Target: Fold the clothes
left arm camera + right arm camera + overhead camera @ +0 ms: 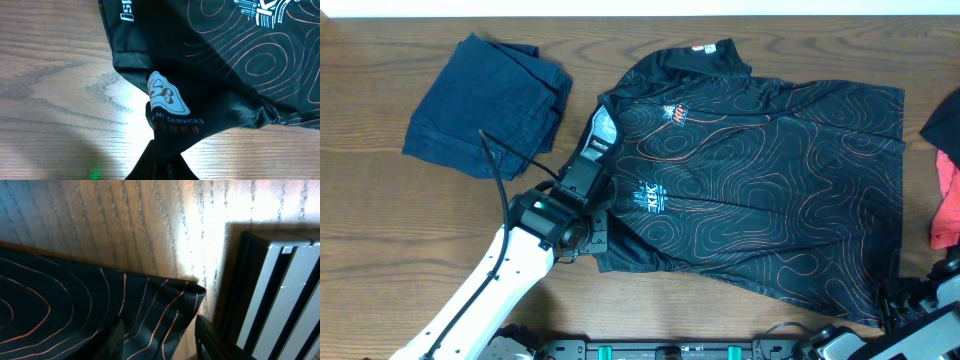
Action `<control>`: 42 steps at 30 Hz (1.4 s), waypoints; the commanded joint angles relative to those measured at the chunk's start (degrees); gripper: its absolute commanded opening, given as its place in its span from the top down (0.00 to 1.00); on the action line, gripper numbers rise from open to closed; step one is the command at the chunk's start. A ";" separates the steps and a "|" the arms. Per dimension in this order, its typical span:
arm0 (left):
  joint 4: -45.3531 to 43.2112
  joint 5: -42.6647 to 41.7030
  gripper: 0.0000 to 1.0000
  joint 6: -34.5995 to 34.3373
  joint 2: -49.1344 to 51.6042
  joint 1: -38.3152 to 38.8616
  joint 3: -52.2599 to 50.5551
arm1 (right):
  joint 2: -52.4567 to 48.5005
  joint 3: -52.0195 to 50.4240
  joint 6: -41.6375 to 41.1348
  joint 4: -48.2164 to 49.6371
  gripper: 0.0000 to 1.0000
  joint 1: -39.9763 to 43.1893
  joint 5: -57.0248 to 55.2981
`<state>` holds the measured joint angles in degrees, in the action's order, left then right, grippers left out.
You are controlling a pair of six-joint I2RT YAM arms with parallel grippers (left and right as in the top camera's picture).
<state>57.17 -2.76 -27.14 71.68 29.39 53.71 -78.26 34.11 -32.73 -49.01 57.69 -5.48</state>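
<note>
Wood-grain table fills every view; on it the black jersey with thin orange contour lines lies spread front-up, collar end toward the left, reaching from the left fingers across to the right ones. The left gripper is clenched on a sleeve of the jersey; in the left wrist view the cloth bunches into a narrow fold where it enters the fingertips, and a pale blue badge with lettering sits just beyond them. The right gripper stands with its jaws apart; a hemmed corner of the jersey lies flat on the wood in the gap, one finger over the cloth, the other just beside the corner's edge on bare wood, so nothing is pinched. A black-and-white frame runs close outside that finger. A folded navy denim garment lies beyond the left fingers, apart from the jersey; a red garment lies beyond the right fingers at the table's edge.
</note>
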 commanded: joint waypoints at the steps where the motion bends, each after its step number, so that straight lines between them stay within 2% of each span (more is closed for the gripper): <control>1: -0.24 0.87 0.94 0.31 -0.50 -0.24 0.68 | 0.24 -0.24 -0.92 -0.57 0.57 0.52 -1.64; 5: -0.24 0.87 0.94 0.28 -0.52 -0.24 0.68 | 0.24 -0.48 -0.92 -1.14 0.57 0.52 -1.46; 8: -0.33 0.87 0.94 0.31 -0.52 -0.24 0.68 | 0.24 -0.48 -1.16 -0.85 0.51 0.52 -1.40; 11: -0.46 0.87 0.94 0.28 -0.52 -0.24 0.68 | 0.24 -0.61 -1.25 0.22 0.49 0.52 -1.40; 17: -0.61 0.87 0.94 0.28 -0.52 -0.24 0.68 | 0.24 -2.19 -4.61 2.56 0.57 0.50 -1.79; 23: -0.90 0.87 0.94 0.28 -0.52 -0.24 0.68 | 0.24 -2.43 -5.95 2.67 0.60 0.42 -1.86; 24: -1.07 0.87 0.94 0.28 -0.52 -0.24 0.68 | 0.24 -2.64 -6.03 2.95 0.67 0.42 -1.84; 25: -1.11 0.87 0.94 0.28 -0.52 -0.24 0.68 | 0.24 -2.82 -6.03 3.13 0.86 0.42 -1.81; 26: -1.11 0.87 0.94 0.31 -0.52 -0.24 0.68 | 0.24 -2.84 -6.03 3.15 0.99 0.42 -1.81; 32: -0.83 0.87 0.94 0.28 -0.52 -0.24 0.68 | 0.26 -2.51 -5.40 2.23 0.99 0.42 -1.68; 35: -0.83 0.87 0.94 0.31 -0.52 -0.24 0.68 | 0.26 -1.07 -2.47 0.55 0.99 0.42 -1.36; 42: -0.83 0.90 0.94 0.37 -0.52 -0.24 0.68 | 0.26 8.98 1.55 -8.57 0.99 0.42 5.84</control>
<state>56.31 -2.74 -27.11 71.68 29.39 53.71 -78.26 38.39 -33.74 -56.27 57.67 -2.70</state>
